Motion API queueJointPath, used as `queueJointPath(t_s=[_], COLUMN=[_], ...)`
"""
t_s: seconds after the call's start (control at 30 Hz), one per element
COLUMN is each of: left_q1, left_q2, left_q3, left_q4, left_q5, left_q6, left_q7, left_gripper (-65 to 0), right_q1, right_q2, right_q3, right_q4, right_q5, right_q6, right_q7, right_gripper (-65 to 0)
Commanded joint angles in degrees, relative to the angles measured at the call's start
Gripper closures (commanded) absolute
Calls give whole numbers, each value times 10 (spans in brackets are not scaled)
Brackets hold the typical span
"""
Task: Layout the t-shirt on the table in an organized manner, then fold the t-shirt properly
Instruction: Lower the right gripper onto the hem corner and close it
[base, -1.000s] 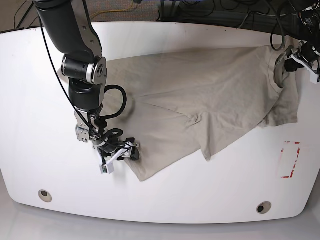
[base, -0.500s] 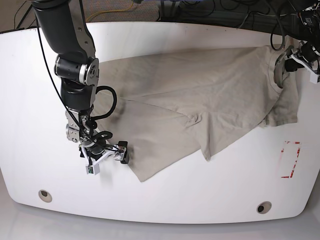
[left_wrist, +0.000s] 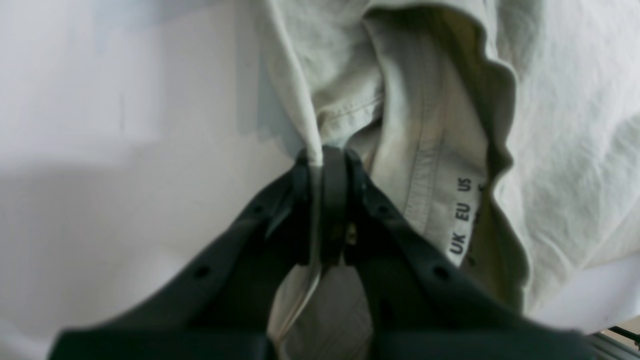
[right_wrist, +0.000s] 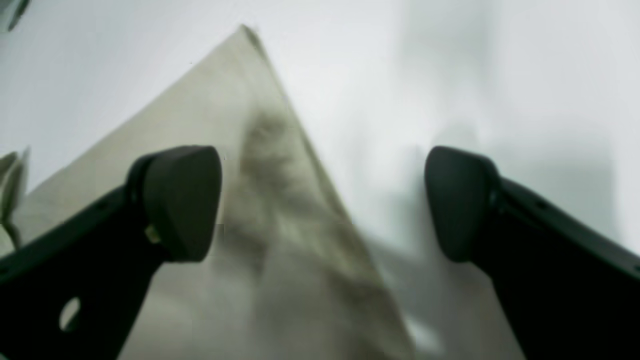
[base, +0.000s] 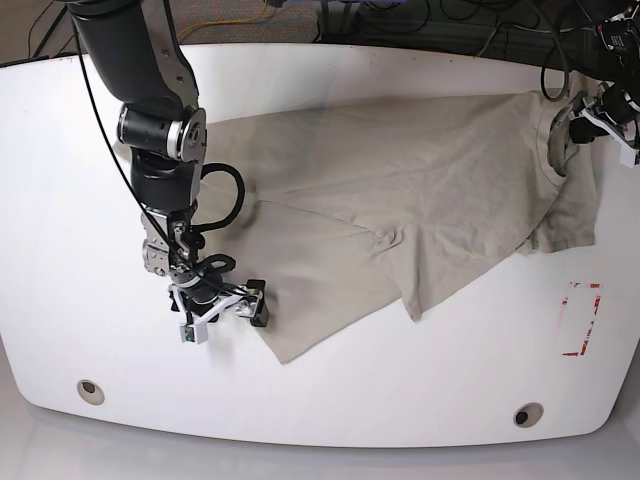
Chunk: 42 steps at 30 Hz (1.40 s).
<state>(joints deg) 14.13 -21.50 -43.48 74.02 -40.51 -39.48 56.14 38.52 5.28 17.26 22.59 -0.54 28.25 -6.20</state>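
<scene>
One beige t-shirt (base: 420, 190) lies spread across the white worktop (base: 330, 400), wrinkled, with a folded flap near its middle and its lower corner pointing toward the front edge. Two small round grey holes (base: 90, 390) sit near the worktop's front edge, and one red dashed rectangle (base: 580, 320) is marked at the side, apart from the shirt.

In the left wrist view the size label (left_wrist: 462, 215) inside the neck reads "UK EU US".

The left gripper (left_wrist: 322, 165) is clenched on a thin edge of the t-shirt at the collar. The right gripper (right_wrist: 322, 200) is released, jaws wide apart, hovering over the shirt's lower corner with one finger above cloth and the other above bare worktop.

Compared with a second ago, the right gripper has shifted sideways, while the shirt lies unchanged.
</scene>
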Motion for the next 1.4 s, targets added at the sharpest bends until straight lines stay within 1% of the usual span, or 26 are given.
queueJointPath(t_s=[0.0, 0.27, 0.47, 0.57, 0.63, 0.77, 0.87, 1.0, 1.13, 1.2, 1.3, 1.33, 1.37], left_q1=[-2, -2, -2, -2, -2, -2, -2, -2, -2, -2, -3, -3, -3], left_q2=[-13, -13, -13, -13, -13, -13, -13, -13, -13, -13, -13, -13, -13], left_q3=[-3, -3, -3, -3, -3, -3, -2, -2, -2, -2, -2, -2, -2], left_q4=[8, 8, 8, 8, 8, 8, 8, 8, 8, 8, 8, 8, 8], left_q5=[-7, -7, -7, -7, -7, -7, -7, -7, -7, -7, -7, -7, -7], left_q6=[0, 0, 0, 0, 0, 0, 0, 0, 0, 0, 0, 0, 0], left_q7=[-4, -4, -4, -4, -4, -4, -4, -4, -4, -4, -4, -4, -4], left_gripper=[-6, -6, -6, -6, -6, -6, -6, -6, -6, -6, -6, -6, -6], right_q1=[5, 5, 6, 7, 7, 8, 8, 8, 8, 8, 8, 8, 8], right_q2=[-15, -31, -34, -35, -37, -40, -40, -40, -40, -40, -40, -40, -40], right_q3=[-1, -1, -1, -1, -1, -1, -1, -1, -1, -1, -1, -1, -1], right_q4=[0, 0, 0, 1, 3, 4, 4, 4, 4, 4, 8, 13, 17], right_q5=[-3, -4, -4, -4, -4, -4, -4, -4, -4, -4, -4, -4, -4], right_q6=[4, 4, 4, 4, 4, 5, 18, 25, 25, 25, 25, 25, 25], right_q7=[-33, -33, -33, -38, -45, -52, -53, -53, -53, -53, -52, -52, -52], right_gripper=[-612, -612, -612, -599, -566, -477, -431, -401, -398, -369, -270, -212, -176])
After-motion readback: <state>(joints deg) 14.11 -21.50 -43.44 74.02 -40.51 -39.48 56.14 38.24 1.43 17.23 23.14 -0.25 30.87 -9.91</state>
